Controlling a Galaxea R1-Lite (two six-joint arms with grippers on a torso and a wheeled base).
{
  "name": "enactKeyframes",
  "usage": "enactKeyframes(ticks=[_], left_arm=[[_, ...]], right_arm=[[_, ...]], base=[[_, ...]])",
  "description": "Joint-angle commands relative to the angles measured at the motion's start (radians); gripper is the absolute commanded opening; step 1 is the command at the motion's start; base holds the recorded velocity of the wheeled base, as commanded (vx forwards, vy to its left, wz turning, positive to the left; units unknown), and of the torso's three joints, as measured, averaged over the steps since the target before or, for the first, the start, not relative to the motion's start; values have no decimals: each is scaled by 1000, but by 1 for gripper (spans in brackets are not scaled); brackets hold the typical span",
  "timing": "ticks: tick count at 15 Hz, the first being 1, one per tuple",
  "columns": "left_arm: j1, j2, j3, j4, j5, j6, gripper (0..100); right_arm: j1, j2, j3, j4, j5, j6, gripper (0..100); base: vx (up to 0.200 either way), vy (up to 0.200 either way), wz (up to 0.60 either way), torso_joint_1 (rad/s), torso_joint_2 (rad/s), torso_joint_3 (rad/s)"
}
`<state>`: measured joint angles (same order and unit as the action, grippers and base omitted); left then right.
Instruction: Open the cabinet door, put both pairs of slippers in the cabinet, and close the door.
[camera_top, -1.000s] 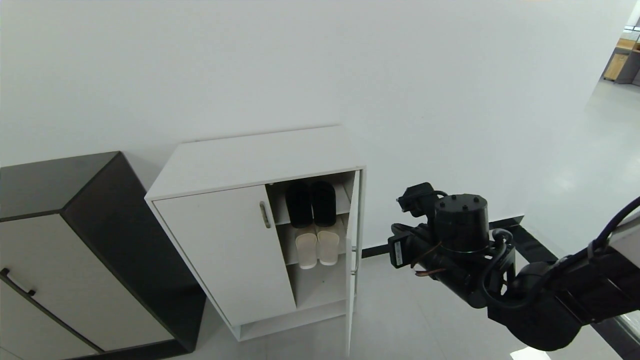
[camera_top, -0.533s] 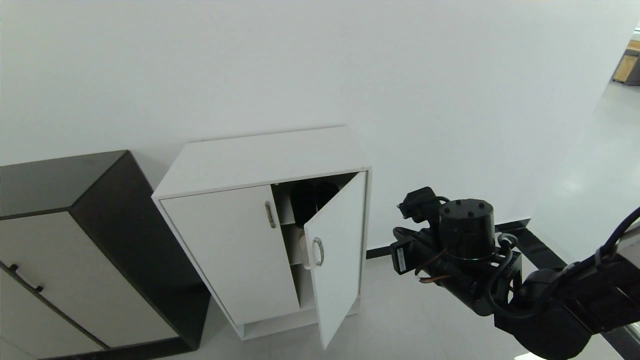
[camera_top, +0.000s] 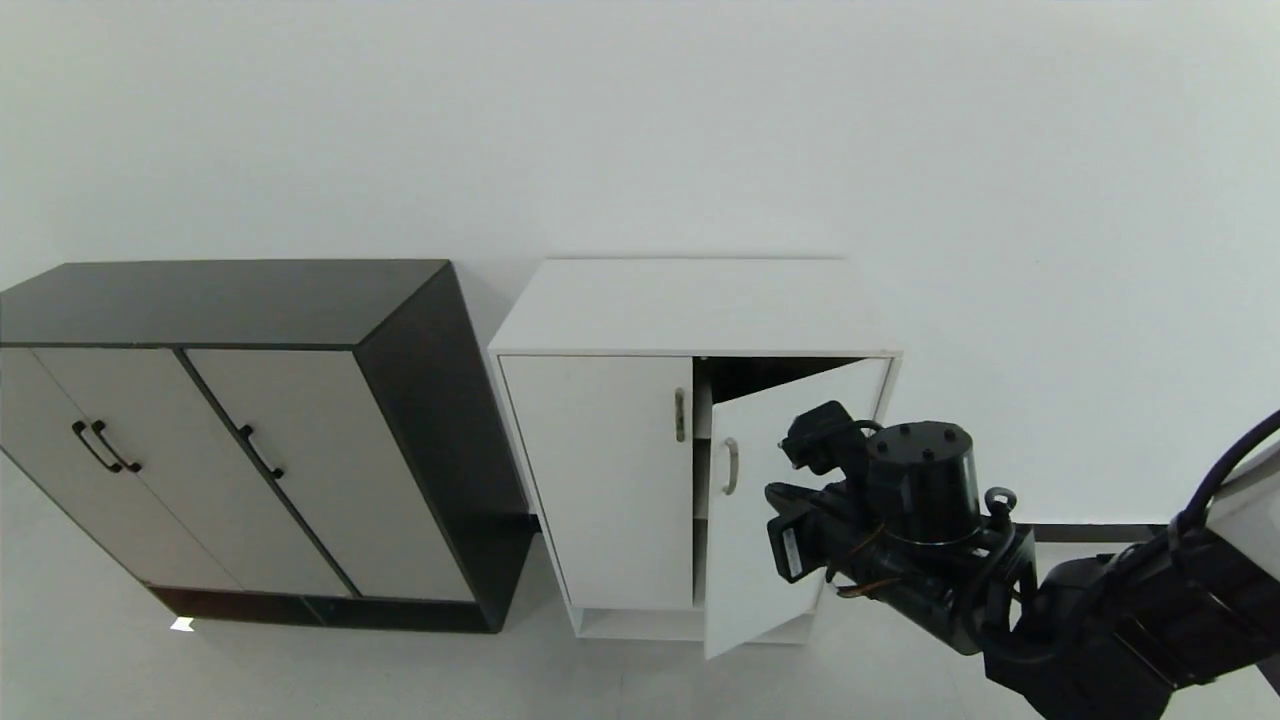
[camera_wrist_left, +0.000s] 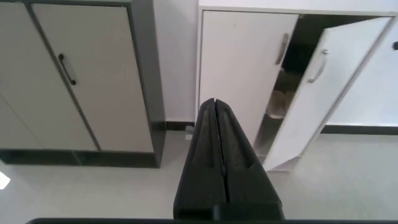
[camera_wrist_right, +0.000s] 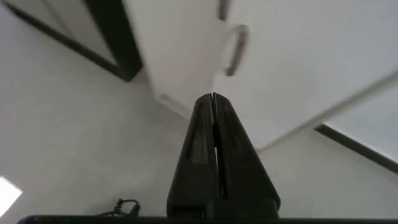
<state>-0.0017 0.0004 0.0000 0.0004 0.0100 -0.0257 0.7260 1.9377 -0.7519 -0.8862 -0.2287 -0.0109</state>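
The white cabinet stands against the wall, its left door shut. Its right door hangs partly ajar, leaving a narrow gap. My right arm is in front of that door's outer face. My right gripper is shut and empty, pointing at the door panel just below its handle. Farther back from the cabinet, my left gripper is shut and empty. A pale pair of slippers shows on a shelf through the gap. The upper shelf is too dark to make out.
A black cabinet with three grey doors stands close on the white cabinet's left. The pale floor in front of both is open. A dark baseboard runs along the wall to the right.
The right door has swung from wide open to nearly shut, hiding the black and pale slippers in the head view. The head camera has shifted, so both cabinets sit farther right.
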Motion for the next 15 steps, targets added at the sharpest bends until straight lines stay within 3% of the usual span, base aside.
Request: enactKeyframes(ticks=[1,3,5,15], left_arm=[[2,0,0,0,1,0,0],[2,0,0,0,1,0,0],[2,0,0,0,1,0,0],[2,0,0,0,-1,0,0]], right_arm=[[-25,4,62,-42,77,-17,0],[-86,3,160,-132,332,-51,0],[-123,9,215,-189,460,-74,0],[-134,136,217,-300,483,-80,0]], base=[[0,0,0,0,0,0],[0,0,0,0,0,0],[100,0,0,4,1,-1],[200,0,0,2,3,4]])
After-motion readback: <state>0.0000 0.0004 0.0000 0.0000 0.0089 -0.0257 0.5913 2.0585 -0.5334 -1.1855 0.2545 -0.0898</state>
